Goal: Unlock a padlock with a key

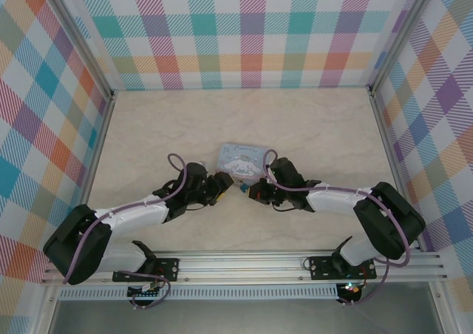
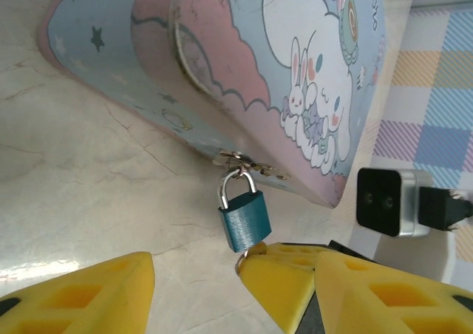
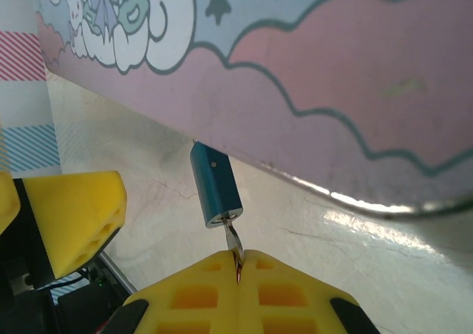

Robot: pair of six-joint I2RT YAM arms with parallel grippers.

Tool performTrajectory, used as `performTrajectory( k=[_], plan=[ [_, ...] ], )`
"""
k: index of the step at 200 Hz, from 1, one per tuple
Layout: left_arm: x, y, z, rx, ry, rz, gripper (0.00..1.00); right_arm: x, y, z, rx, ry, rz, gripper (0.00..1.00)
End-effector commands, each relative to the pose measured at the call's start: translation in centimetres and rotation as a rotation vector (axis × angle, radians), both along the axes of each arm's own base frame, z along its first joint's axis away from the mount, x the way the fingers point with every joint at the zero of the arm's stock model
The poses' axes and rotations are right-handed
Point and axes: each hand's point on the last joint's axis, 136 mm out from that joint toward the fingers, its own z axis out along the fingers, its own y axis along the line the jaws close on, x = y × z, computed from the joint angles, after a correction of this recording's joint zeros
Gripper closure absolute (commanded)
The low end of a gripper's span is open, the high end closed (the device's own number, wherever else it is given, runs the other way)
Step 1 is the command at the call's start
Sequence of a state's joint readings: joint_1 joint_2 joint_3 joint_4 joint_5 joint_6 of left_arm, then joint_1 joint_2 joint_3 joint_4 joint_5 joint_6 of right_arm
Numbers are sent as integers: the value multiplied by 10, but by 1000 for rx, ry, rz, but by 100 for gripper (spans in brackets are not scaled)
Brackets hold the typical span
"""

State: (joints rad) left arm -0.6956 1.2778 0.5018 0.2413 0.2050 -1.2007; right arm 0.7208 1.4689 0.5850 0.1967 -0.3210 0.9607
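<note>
Clerk: Item 1, right gripper (image 3: 238,260)?

Checker: Jaws pressed together on the key (image 3: 233,239). A short length of thin grey blade stands out just past the fingertips.

Clerk: Item 2, the key's far end?

Checker: Entered in the underside of the padlock (image 3: 216,185), which sits directly ahead of the right gripper, joined to it by the blade.

Clerk: Item 3, padlock?

Checker: Blue body, silvery shackle (image 2: 235,182) with both legs meeting the body. The shackle is hooked through a small metal hasp (image 2: 247,162) on the edge of the tin (image 2: 222,46). The body is tilted. Whether it touches the table (image 2: 89,171) I cannot tell.

Clerk: Item 4, left gripper (image 2: 236,275)?

Checker: Jaws apart, nothing held. 1 yellow finger (image 2: 81,293) stands on each side. The padlock lies just ahead of the gap, and the right gripper's tips sit beyond it.

Clerk: Item 5, tin?

Checker: Pale blue and pink with a cartoon rabbit print, lying flat on the marble-look table just beyond both grippers, which meet at its near edge.
</note>
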Motion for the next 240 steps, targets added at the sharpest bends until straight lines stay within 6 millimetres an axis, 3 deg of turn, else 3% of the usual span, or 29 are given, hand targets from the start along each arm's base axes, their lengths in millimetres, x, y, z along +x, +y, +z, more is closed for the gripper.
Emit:
performTrajectory(
  k=[1,80,151,240],
  plan=[
    [5,-11,9,-66,-19,23,41,4,5,10,42,12,-44,97],
    [9,-42,-5,-123,0,31,51,8,15,20,71,12,-43,97],
    [13,-56,-14,-149,7,30,56,8,17,20,75,14,-39,97],
    [17,-60,-16,-153,6,51,77,9,16,21,73,12,-45,96]
  ],
)
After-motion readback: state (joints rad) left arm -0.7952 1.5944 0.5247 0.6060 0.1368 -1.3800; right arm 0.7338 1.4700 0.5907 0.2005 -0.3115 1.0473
